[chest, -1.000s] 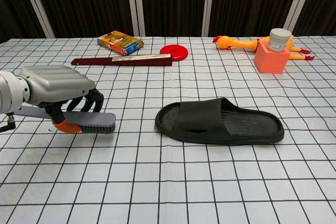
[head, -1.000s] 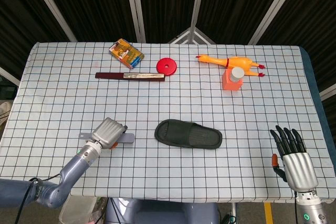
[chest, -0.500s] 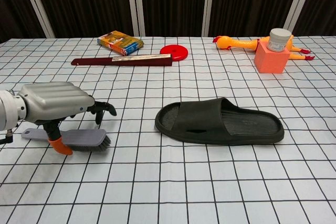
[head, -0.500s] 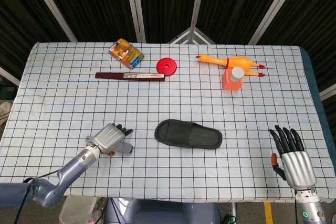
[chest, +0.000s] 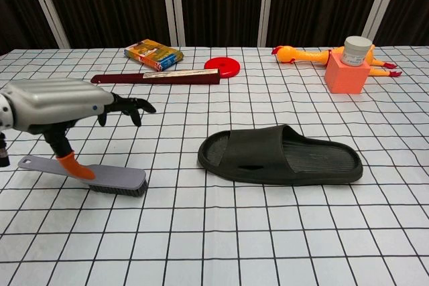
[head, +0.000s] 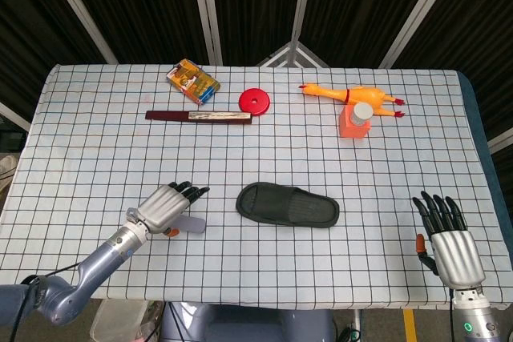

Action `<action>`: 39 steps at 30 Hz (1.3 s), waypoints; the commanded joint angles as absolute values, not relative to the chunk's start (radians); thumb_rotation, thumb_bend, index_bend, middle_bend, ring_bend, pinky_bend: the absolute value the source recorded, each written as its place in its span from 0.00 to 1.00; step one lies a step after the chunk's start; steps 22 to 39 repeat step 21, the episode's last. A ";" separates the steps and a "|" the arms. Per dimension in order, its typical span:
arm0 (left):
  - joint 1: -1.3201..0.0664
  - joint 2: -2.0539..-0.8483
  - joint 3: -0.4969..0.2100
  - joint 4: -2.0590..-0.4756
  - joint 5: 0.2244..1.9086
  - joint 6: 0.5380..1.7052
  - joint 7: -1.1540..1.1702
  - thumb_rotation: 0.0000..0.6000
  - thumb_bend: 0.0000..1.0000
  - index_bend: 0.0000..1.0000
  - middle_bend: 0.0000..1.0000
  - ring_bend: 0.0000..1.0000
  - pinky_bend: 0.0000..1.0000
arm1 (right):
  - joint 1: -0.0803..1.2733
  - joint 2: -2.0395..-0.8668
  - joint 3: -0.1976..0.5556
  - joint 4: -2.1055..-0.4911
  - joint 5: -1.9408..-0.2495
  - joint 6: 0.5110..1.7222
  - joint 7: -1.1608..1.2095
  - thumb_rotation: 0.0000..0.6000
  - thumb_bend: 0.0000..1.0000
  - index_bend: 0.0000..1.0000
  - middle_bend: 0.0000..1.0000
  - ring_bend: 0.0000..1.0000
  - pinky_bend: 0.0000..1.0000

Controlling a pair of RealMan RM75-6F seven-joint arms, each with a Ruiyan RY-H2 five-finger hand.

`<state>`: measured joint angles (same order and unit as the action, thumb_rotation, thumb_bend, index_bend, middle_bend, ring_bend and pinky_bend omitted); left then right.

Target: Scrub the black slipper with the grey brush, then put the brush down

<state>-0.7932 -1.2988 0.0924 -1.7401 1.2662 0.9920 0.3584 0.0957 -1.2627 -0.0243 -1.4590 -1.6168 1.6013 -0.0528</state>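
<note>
The black slipper lies flat at the middle of the checked table. Left of it, the grey brush lies on the cloth, bristles down. My left hand hovers just over the brush with its fingers spread toward the slipper. Its orange-tipped thumb hangs down at the brush handle; whether it touches, I cannot tell. My right hand stands near the table's front right edge, fingers straight and apart, holding nothing; the chest view does not show it.
Along the back of the table lie a snack box, a red disc and a long dark red stick. At the back right, a rubber chicken lies behind an orange block topped by a small jar.
My left hand has let go of the brush, spread its fingers and lifted. The brush now lies on the table, nearer the front edge. The right hand has not moved.
</note>
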 commanded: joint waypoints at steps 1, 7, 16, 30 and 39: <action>-0.689 -1.139 0.165 -1.833 1.436 1.103 0.187 1.00 0.05 0.01 0.11 0.08 0.24 | 0.080 -1.225 -0.008 -1.491 -1.603 1.627 -0.032 1.00 0.69 0.00 0.03 0.00 0.00; -0.386 -1.162 0.275 -1.645 1.633 1.488 0.032 1.00 0.01 0.00 0.00 0.00 0.07 | 0.034 -1.170 0.015 -1.531 -1.554 1.669 -0.017 1.00 0.48 0.00 0.00 0.00 0.00; -0.186 -1.325 0.212 -1.338 1.690 1.762 -0.038 1.00 0.00 0.00 0.00 0.00 0.00 | 0.006 -1.084 -0.032 -1.619 -1.522 1.585 -0.041 1.00 0.30 0.00 0.00 0.00 0.00; -0.174 -1.346 0.192 -1.269 1.713 1.756 0.014 1.00 0.00 0.00 0.00 0.00 0.00 | -0.001 -1.081 -0.035 -1.628 -1.540 1.587 -0.065 1.00 0.29 0.00 0.00 0.00 0.00; -0.174 -1.346 0.192 -1.269 1.713 1.756 0.014 1.00 0.00 0.00 0.00 0.00 0.00 | -0.001 -1.081 -0.035 -1.628 -1.540 1.587 -0.065 1.00 0.29 0.00 0.00 0.00 0.00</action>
